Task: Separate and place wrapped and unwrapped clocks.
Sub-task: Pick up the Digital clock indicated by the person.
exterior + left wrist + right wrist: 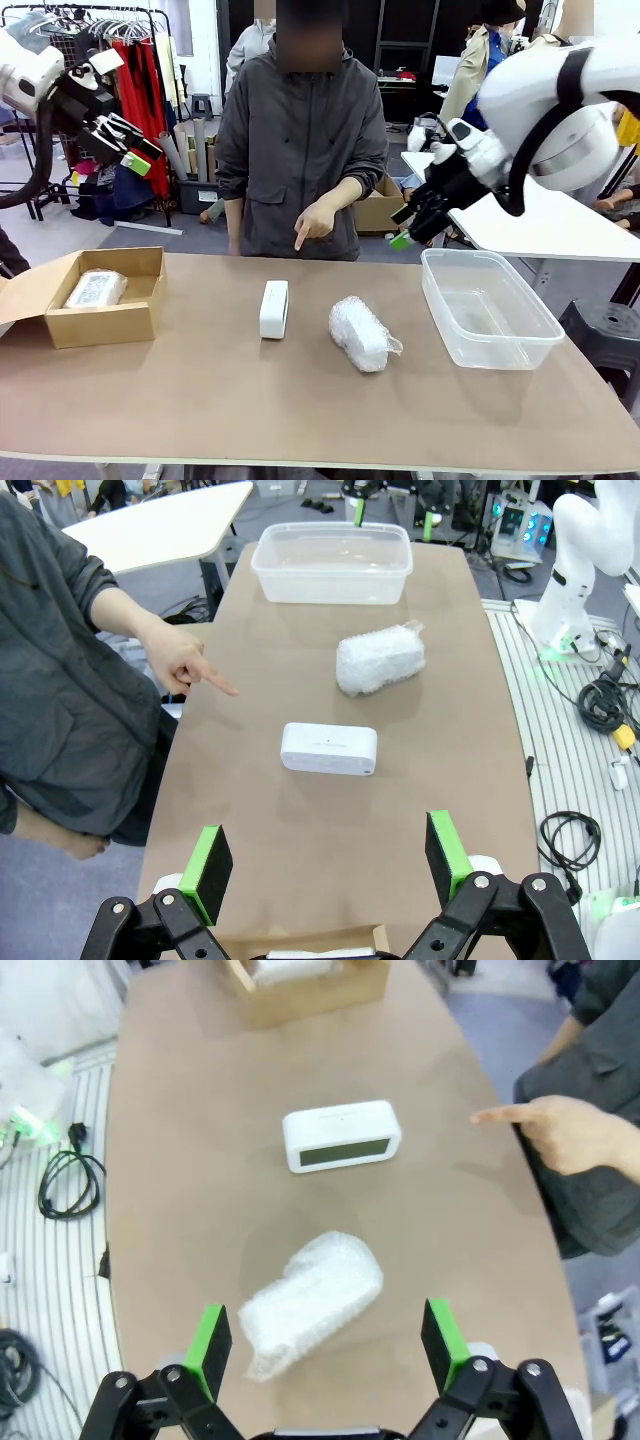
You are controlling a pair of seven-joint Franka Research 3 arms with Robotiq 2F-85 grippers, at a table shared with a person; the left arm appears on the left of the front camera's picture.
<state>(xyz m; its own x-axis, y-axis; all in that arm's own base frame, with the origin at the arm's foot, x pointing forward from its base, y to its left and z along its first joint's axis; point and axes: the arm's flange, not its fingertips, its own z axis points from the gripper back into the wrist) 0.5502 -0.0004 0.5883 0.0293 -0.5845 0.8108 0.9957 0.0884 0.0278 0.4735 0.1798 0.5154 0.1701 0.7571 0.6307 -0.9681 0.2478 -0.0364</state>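
A bare white clock [274,309] stands on edge at the middle of the brown table [200,400], with a bubble-wrapped clock [358,334] lying just right of it. Another wrapped clock [95,288] lies inside the cardboard box [125,322] at the left. My left gripper [140,152] hangs open, high above the table's left end. In its wrist view the left gripper [328,858] looks along the table at the white clock [329,748] and the wrapped clock [380,660]. My right gripper [402,227] is open above the table's far right. Below the right gripper [327,1335] lie the wrapped clock [315,1295] and the white clock [342,1135].
A clear plastic container [488,308] stands at the table's right end. A person at the far side points a hand [315,222] down toward the white clock. The cardboard box's flap reaches past the table's left edge.
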